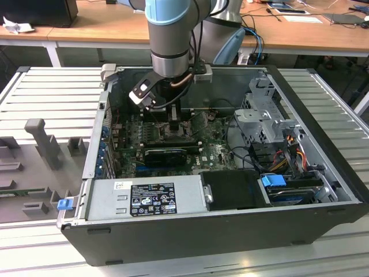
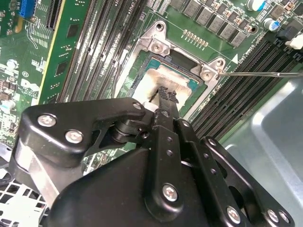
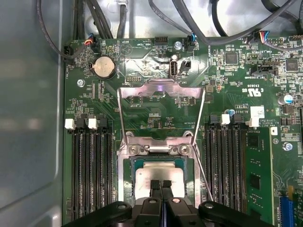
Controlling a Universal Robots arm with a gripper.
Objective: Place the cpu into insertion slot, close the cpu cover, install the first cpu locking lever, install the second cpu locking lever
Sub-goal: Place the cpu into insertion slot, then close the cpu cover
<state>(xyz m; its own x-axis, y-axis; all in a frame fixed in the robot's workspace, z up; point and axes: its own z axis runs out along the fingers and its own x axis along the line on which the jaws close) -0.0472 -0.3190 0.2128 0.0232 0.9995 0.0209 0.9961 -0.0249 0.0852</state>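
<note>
In the exterior view my gripper (image 1: 176, 122) reaches down into an open computer case (image 1: 323, 190) over the green board. The cpu (image 3: 158, 174), with its dull silver face, lies flat in the insertion slot (image 3: 125, 182). My gripper (image 3: 160, 184) is shut, its two black tips together right over the chip's face. In the second wrist view the same fingertips (image 2: 166, 92) sit on the cpu (image 2: 158, 75) inside the slot's rim (image 2: 137, 71). The cpu cover (image 3: 161, 88) is swung open, away from the slot on its hinge. A thin locking lever (image 3: 205, 176) stands free beside the slot.
Long black memory slots (image 3: 92, 175) flank the socket on both sides. A coin battery (image 3: 103, 67) and cables (image 3: 222, 33) lie beyond the cover. The case holds a power supply (image 1: 144, 199), a black card (image 1: 167, 154) and a drive cage (image 1: 268, 118).
</note>
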